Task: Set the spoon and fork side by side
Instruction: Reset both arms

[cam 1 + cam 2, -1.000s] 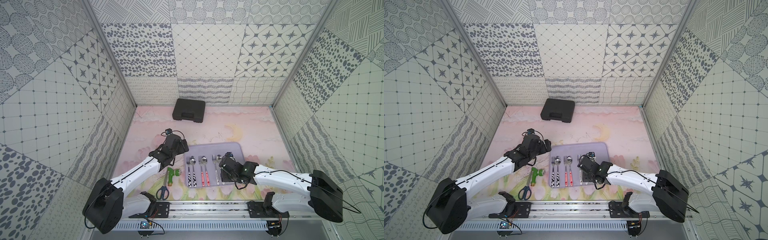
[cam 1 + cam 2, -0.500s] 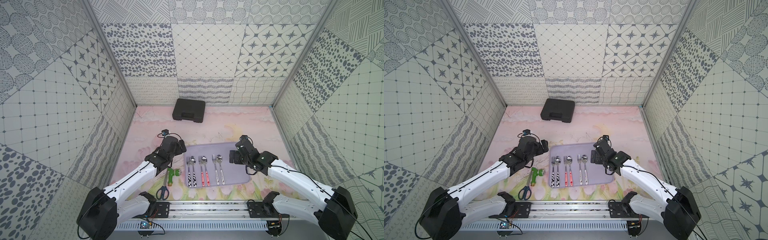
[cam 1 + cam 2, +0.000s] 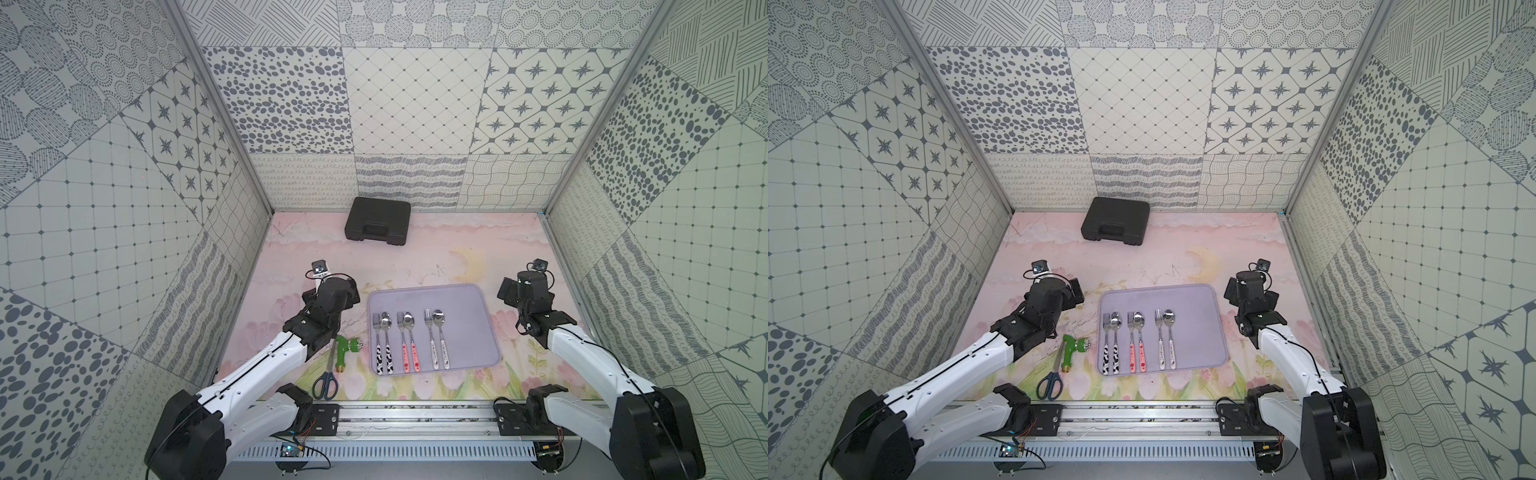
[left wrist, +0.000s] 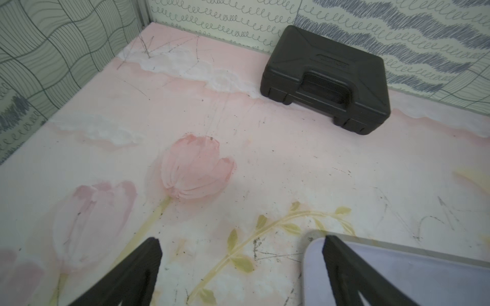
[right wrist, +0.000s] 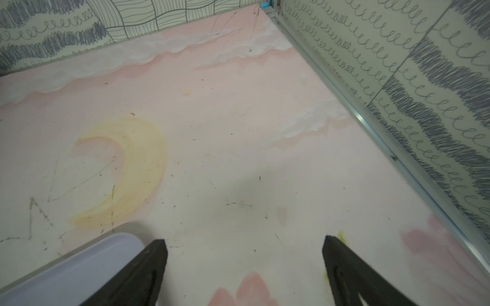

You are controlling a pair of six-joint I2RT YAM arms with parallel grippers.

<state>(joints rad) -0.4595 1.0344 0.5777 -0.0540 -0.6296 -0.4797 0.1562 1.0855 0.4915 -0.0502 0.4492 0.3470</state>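
Spoon (image 3: 441,341) and fork (image 3: 432,347) parallel, heads rearward

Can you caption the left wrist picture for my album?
Open left pincer above the pink tulip-painted table; black plastic carry case by the wall, lilac plastic tray beneath one finger.

The tray (image 3: 465,316) is pale lavender. On it, the cow-print handles (image 3: 379,360) are black-and-white patches, the red handles (image 3: 404,357) carry white specks, and the white handles (image 3: 435,353) carry tiny dark specks; all the heads are plain silver. The nozzle (image 3: 343,351) is bright green, the scissors (image 3: 328,372) have dark blue grips, and the case (image 3: 378,222) is black. The mat (image 3: 457,249) is pink with tulips, white clouds and a yellow moon. The walls (image 3: 415,124) are cream with grey-blue patterns.
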